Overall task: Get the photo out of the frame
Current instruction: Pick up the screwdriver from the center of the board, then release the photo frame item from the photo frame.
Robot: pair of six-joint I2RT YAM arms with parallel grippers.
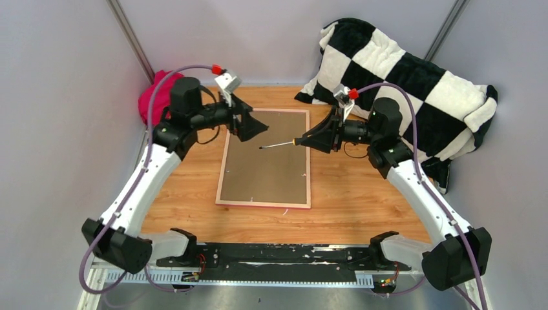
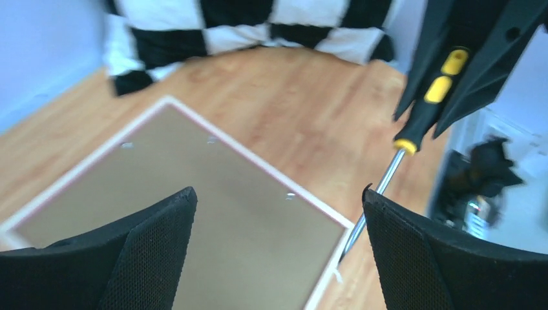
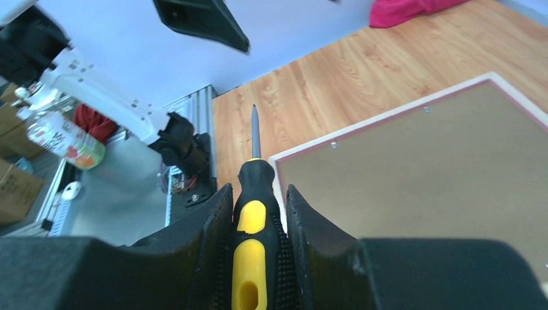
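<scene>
The frame (image 1: 268,171) lies face down on the wooden table, brown backing board up inside a thin pink border. The photo is hidden under that board. My left gripper (image 1: 258,127) hovers over the frame's far half, near the middle; in the left wrist view (image 2: 279,194) its jaws stand wide apart with nothing between them. My right gripper (image 1: 309,140) is shut on a black and yellow screwdriver (image 3: 252,219), whose steel shaft (image 1: 279,144) points left over the frame's far half. Small metal tabs (image 3: 333,144) sit along the board's edge.
A black and white checkered blanket (image 1: 400,77) is piled at the back right, its edge close to the right arm. A magenta cloth (image 1: 150,97) lies at the back left by the wall. Bare wood (image 1: 362,194) surrounds the frame.
</scene>
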